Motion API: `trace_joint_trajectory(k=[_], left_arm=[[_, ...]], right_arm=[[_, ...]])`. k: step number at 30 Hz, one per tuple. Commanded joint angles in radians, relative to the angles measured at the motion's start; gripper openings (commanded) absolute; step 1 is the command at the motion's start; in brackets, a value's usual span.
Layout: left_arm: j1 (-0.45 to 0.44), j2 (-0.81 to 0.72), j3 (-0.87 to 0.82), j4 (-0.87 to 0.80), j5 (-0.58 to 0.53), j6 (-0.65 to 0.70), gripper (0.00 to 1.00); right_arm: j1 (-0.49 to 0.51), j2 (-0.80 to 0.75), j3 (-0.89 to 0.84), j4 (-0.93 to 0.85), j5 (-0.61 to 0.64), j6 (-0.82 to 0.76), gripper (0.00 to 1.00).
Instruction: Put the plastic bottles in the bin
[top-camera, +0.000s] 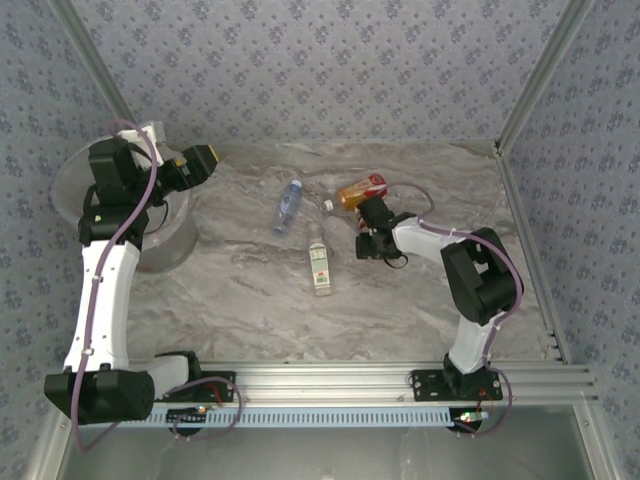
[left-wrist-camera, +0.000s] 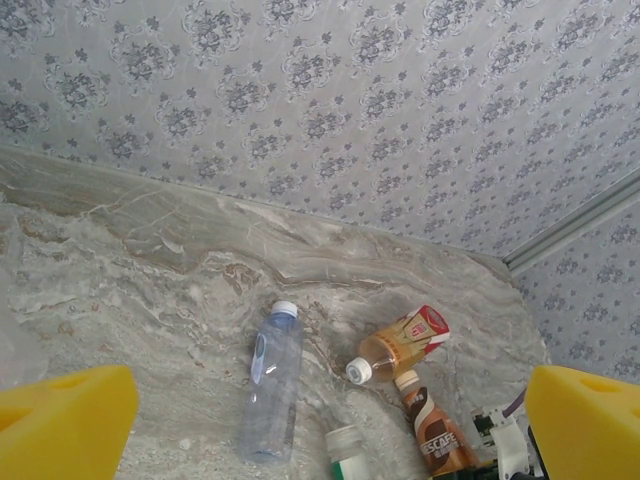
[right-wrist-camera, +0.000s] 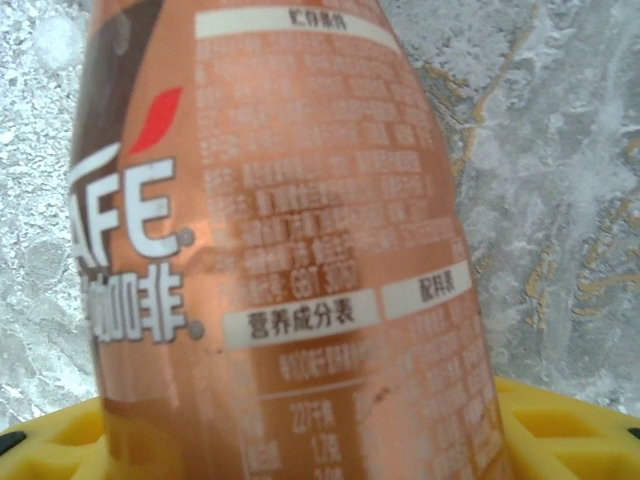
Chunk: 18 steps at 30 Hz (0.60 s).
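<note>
Left gripper (top-camera: 203, 161): spread wide, empty, at 2 o'clock of bin (top-camera: 70, 205) | right gripper (top-camera: 372, 220): set around coffee bottle (right-wrist-camera: 280, 250), grip not discernible | amber bottle (top-camera: 361, 191) at its 12, bluish bottle (top-camera: 288, 207) at 10, white-green bottle (top-camera: 319, 267) at 8

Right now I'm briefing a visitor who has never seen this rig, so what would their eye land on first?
First, the copper-brown coffee bottle looms close between the yellow fingers of the right gripper in the right wrist view. Next come three bottles lying mid-table: a bluish bottle, a green-labelled bottle and an amber bottle. At far left, the open left gripper hangs by the whitish bin.
</note>
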Motion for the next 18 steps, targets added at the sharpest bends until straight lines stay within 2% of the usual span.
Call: trace_joint_trajectory(k=[1, 4, 11, 18], left_arm=[[-0.004, -0.006, 0.001, 0.008, 0.045, -0.006, 1.00], [-0.019, 0.011, 0.025, -0.014, 0.089, 0.005, 0.99], [-0.108, 0.023, 0.062, -0.044, 0.042, 0.036, 0.99], [-0.157, 0.057, 0.085, -0.046, 0.027, 0.029, 1.00]], right_arm=[[0.003, -0.066, -0.029, 0.022, 0.029, 0.005, 0.57], [0.009, -0.111, -0.062, 0.045, 0.039, 0.005, 0.54], [0.032, -0.246, -0.146, 0.119, 0.061, -0.012, 0.51], [0.080, -0.342, -0.190, 0.185, 0.092, -0.057, 0.49]])
